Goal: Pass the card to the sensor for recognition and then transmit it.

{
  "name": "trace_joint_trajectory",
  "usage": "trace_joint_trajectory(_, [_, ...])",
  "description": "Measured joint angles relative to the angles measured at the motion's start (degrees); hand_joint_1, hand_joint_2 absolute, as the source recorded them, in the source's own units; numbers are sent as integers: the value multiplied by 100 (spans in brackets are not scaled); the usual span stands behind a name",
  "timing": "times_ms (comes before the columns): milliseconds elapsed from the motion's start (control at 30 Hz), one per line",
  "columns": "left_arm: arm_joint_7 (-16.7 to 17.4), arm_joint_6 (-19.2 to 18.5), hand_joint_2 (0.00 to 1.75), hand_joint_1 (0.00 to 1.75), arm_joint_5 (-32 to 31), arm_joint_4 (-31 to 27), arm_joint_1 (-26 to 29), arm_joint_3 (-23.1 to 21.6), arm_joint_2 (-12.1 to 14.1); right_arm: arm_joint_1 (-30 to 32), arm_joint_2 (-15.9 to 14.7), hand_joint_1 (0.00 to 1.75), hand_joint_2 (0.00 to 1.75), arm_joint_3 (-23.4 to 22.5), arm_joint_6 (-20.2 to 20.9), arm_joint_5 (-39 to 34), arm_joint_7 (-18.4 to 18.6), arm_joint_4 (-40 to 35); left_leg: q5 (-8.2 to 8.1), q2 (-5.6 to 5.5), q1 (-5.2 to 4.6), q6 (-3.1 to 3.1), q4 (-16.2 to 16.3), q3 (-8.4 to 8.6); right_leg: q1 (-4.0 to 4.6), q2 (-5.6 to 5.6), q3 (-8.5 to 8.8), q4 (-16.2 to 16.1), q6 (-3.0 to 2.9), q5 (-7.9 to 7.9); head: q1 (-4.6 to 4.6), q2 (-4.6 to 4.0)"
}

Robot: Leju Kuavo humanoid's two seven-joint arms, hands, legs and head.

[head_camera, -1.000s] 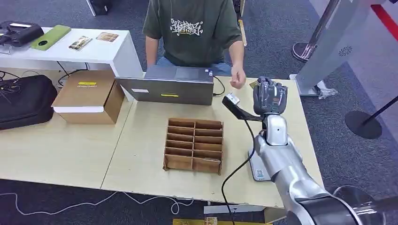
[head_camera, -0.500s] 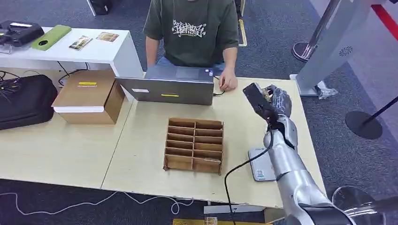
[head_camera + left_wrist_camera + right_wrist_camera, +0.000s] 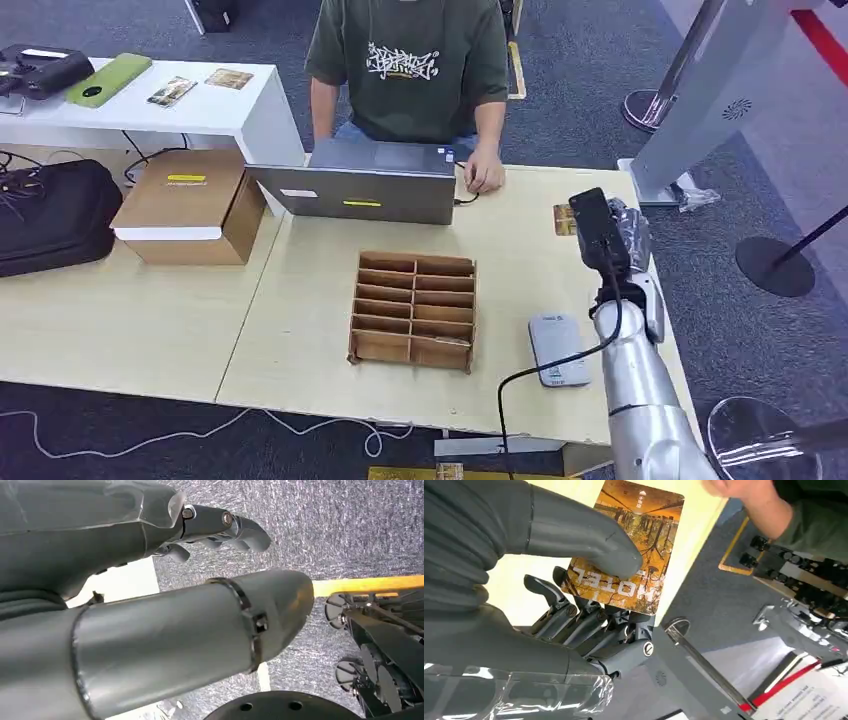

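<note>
My right hand (image 3: 627,237) is raised above the right side of the table (image 3: 300,330), partly hidden by the black wrist camera. It pinches an orange hotel card (image 3: 564,220) between thumb and fingers. In the right wrist view the thumb (image 3: 589,542) presses on the card (image 3: 641,527), with the darker fingers under it. The grey flat sensor (image 3: 558,348) lies on the table nearer to me than the hand, with the wrist camera's black cable passing across it. My left hand (image 3: 220,527) hangs over the carpet with nothing in it, its fingers loosely apart.
A person sits behind the laptop (image 3: 360,185), one hand (image 3: 486,178) resting on the table beside it. A cardboard divider tray (image 3: 413,308) stands mid-table, left of the sensor. A brown box (image 3: 190,205) and a black bag (image 3: 50,215) lie far left.
My right hand has moved right and toward me with the card, away from the person's hand. The person's hand has dropped to rest beside the laptop.
</note>
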Motion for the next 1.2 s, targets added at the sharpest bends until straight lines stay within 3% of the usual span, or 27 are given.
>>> trace_joint_trajectory(300, [0, 40, 0, 0, 15, 0, -5, 0, -9, 812, -70, 175, 175, -118, 245, 9, 267, -847, -5, 4, -1, 5, 0, 0, 0, 2, 0, -2, 0, 0, -2, 0])
trace_joint_trajectory(567, [2, 59, 0, 0, 42, 2, -4, 0, -18, 988, -72, 175, 175, -153, 330, 15, 317, -967, -4, 1, -1, 5, 0, -1, 0, -3, 1, -2, 1, -1, 0, 0])
trace_joint_trajectory(633, [4, 72, 0, 0, 112, 2, 0, 0, -57, 1785, -88, 175, 175, -416, 700, 26, 507, -1509, -8, -5, -1, 9, 0, -3, 0, -9, 1, -3, 5, -7, 0, 0])
trace_joint_trajectory(833, [4, 72, 0, 0, 223, 2, 8, 0, -92, 2485, -140, 175, 175, -798, 1058, -195, 455, -1887, -13, -5, -1, 7, -1, -5, -1, -7, 1, -3, 4, -9, -2, 0])
trace_joint_trajectory(1200, [4, 68, 0, 0, 267, 2, 16, 0, -140, 2807, -147, 175, 175, -942, 1194, -173, 582, -2014, -13, -1, -1, 7, 0, -1, -1, -5, 2, -3, 3, -8, -2, 0])
